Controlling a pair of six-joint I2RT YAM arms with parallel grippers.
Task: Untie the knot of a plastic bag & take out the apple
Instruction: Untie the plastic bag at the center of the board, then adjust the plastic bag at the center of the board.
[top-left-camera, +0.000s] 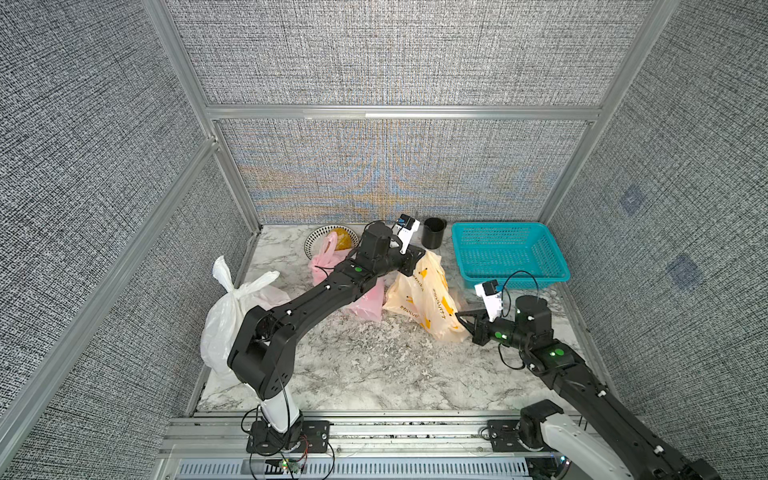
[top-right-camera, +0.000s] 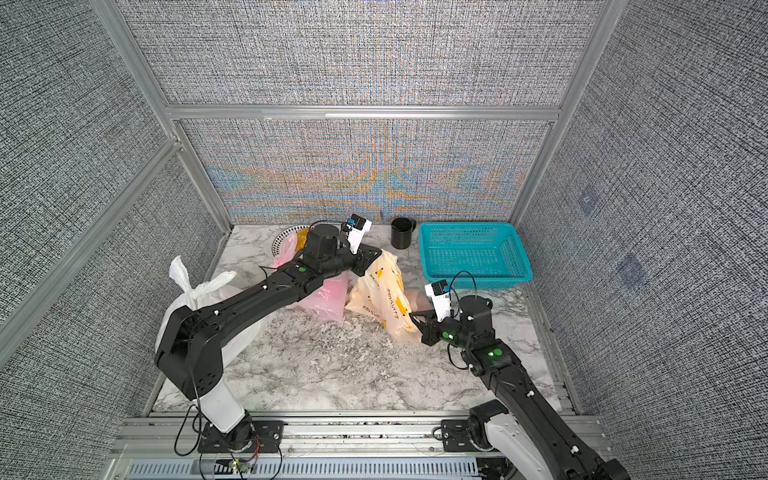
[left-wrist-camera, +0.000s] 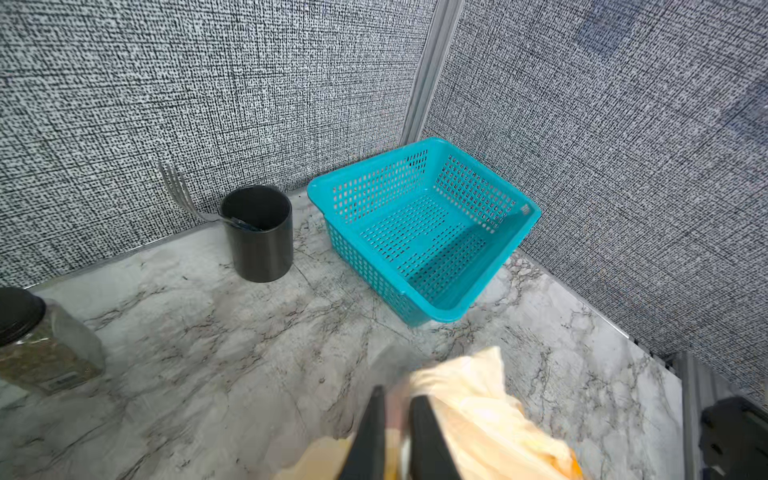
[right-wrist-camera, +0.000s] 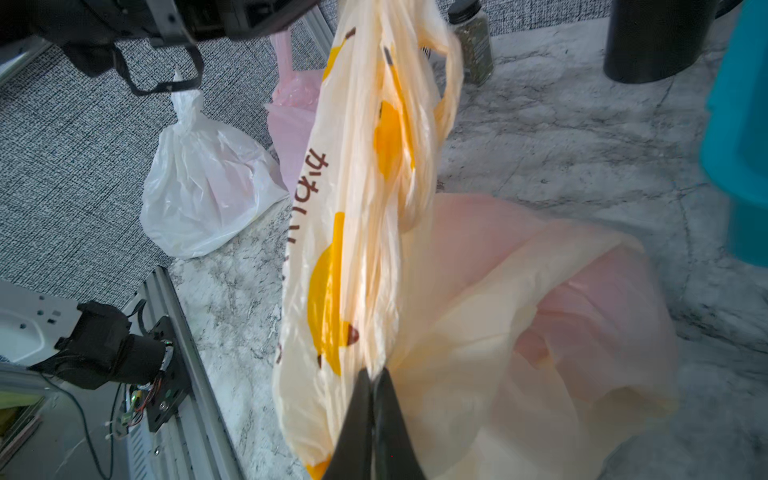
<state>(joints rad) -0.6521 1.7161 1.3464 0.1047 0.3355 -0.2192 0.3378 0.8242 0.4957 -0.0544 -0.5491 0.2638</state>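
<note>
yellow printed bag on bench, nearer right edge, stretched | apple unseen, presumably inside | right gripper pinched flat on its near corner, anchoring | left gripper jaws slightly parted around far-end film, probably to regrip

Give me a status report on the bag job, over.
Right gripper shut on yellow printed bag. Left gripper jaws parted at its handles. Apple not in sight. Pink bag lies close beside it.
</note>
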